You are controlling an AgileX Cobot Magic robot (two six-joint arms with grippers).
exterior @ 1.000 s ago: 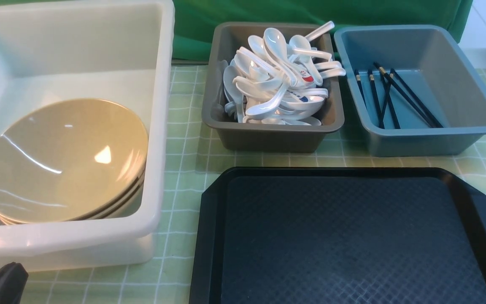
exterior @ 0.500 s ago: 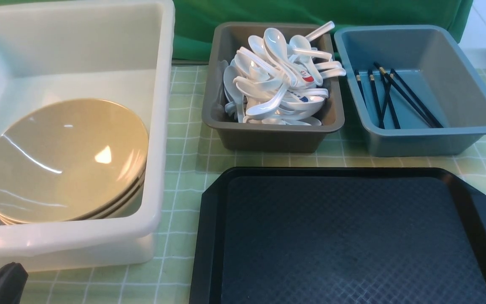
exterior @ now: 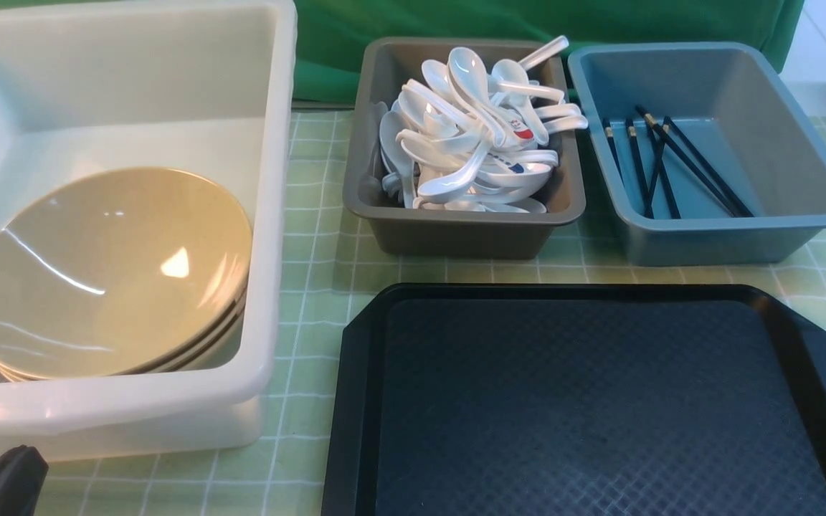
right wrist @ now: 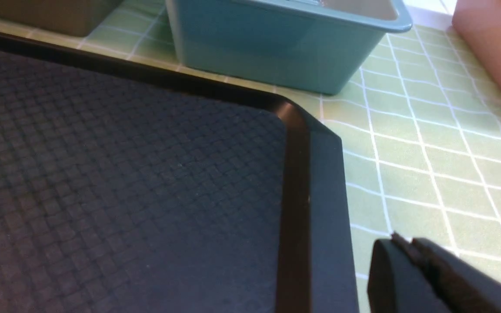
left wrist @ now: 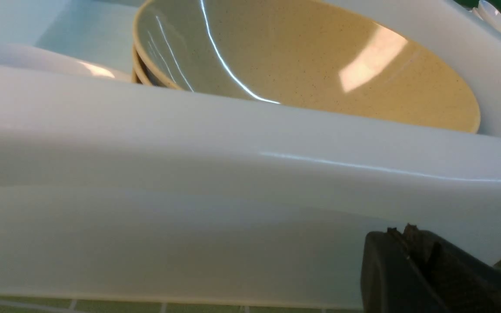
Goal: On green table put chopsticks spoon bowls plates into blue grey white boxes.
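So, the tan bowls (exterior: 108, 276) sit stacked in the white box (exterior: 269, 215) on the left, spoons (exterior: 474, 132) heap the grey box (exterior: 456, 233), and chopsticks (exterior: 660, 165) lie in the blue box (exterior: 736, 236) far right. The black tray (exterior: 585, 401) lies bare on the counter (exterior: 312, 287). Left gripper (left wrist: 407, 234) and right gripper (right wrist: 407, 245) rest low, jaws pressed together, holding nothing.

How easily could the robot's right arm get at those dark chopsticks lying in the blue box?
Probably yes. The right gripper sits shut and empty by the black tray's near right side, with the blue box farther ahead. The box is open-topped, and the chopsticks lie uncovered on its floor, though its walls mean coming from above.
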